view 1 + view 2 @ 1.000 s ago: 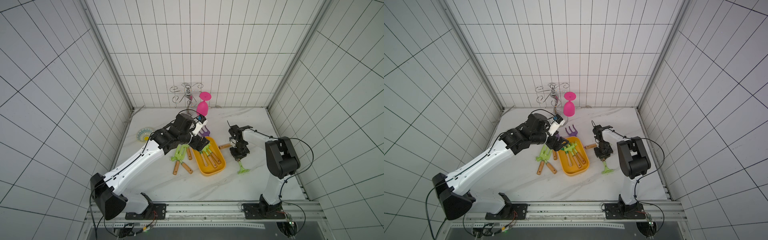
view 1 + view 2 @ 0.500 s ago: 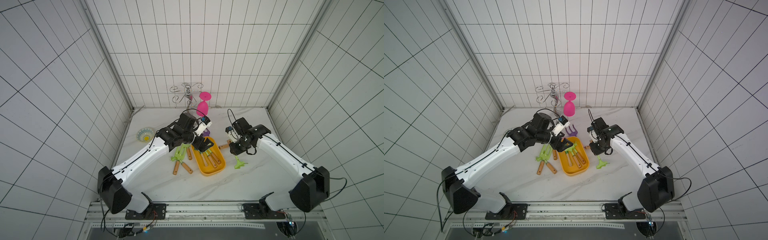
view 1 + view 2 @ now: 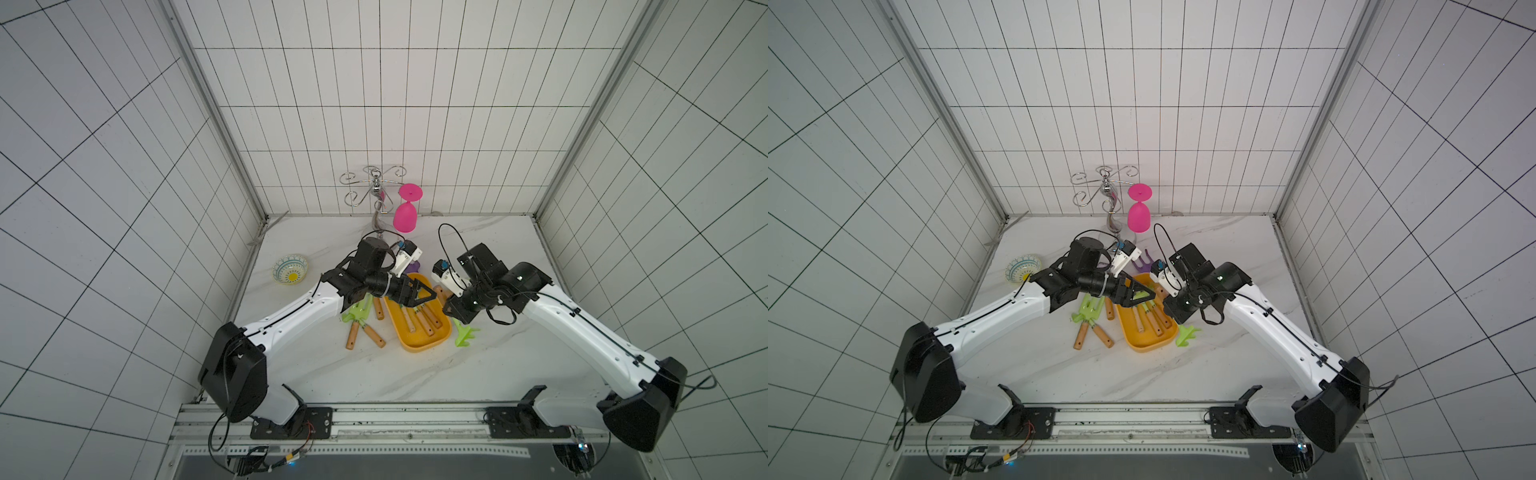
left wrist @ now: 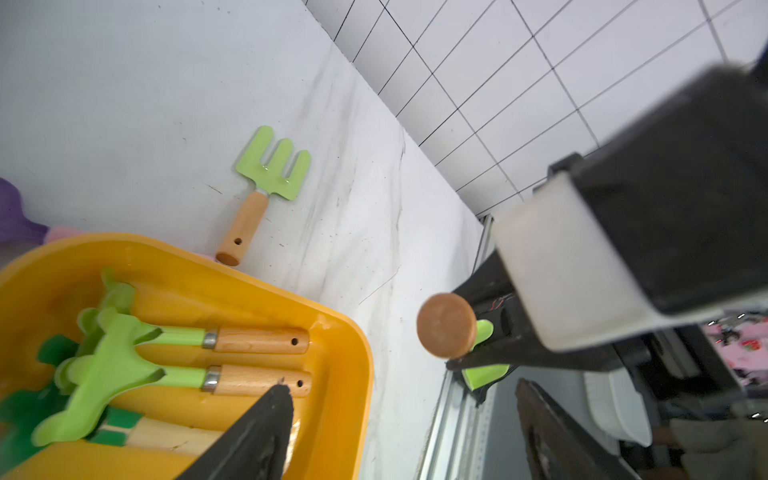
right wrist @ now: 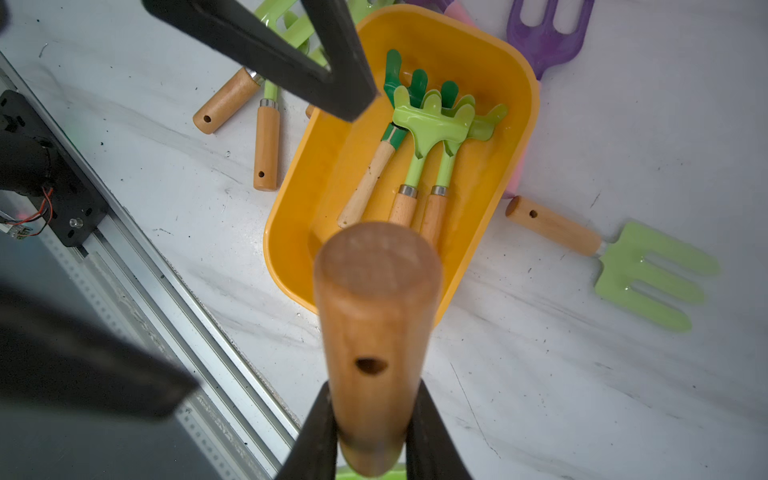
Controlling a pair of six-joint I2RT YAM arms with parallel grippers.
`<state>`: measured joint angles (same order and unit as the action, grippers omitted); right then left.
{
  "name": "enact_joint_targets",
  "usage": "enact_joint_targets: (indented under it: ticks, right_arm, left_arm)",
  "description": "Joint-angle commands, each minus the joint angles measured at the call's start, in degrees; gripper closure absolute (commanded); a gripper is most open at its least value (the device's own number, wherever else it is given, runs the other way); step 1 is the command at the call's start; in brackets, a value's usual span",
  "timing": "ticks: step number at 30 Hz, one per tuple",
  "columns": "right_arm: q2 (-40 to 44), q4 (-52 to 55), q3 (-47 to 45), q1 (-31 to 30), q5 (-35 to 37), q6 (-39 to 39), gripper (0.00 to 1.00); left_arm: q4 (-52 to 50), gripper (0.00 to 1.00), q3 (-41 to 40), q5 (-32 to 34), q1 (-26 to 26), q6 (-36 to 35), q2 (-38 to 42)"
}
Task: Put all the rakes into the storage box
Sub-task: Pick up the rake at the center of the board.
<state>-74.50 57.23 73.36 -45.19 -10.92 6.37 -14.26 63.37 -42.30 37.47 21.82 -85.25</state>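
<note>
1. The right gripper (image 5: 374, 399) has its jaws clamped tight on the rake (image 5: 376, 307), which is held off the worktop (image 5: 540, 374) just beside the storage box (image 5: 332, 174). The rake has a pale wooden handle with a hole drilled through it, and its light green head is mostly hidden behind the jaws.
2. The step in hand looks like the handover to the left gripper. Next, the left gripper needs to close on the handle, and the right one to let go.
3. The left gripper (image 4: 403, 386) hovers over the box's far part with its jaws spread wide and empty. It looks set to take the handle.
</note>
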Motion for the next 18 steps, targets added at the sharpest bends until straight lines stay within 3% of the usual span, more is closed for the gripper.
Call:
enact_joint_targets:
  ticks: [1, 11, 18]
  right_arm:
    - [-0.9, -0.8, 0.6, -2.3, 5.1, -0.5, 0.92]
    - [-3.7, -1.7, 1.2, -4.8, 10.3, -2.3, 0.92]
    - [-5.3, -2.4, 2.3, -5.3, 9.6, -3.1, 0.92]
  left_arm:
    - [13.6, 0.16, -2.3, -1.0, 0.0, 12.0, -1.8]
    - [22.9, 0.25, -7.1, 3.5, 0.9, 19.5, -2.3]
    - [26.5, 0.49, -9.4, 3.9, 1.5, 21.7, -2.7]
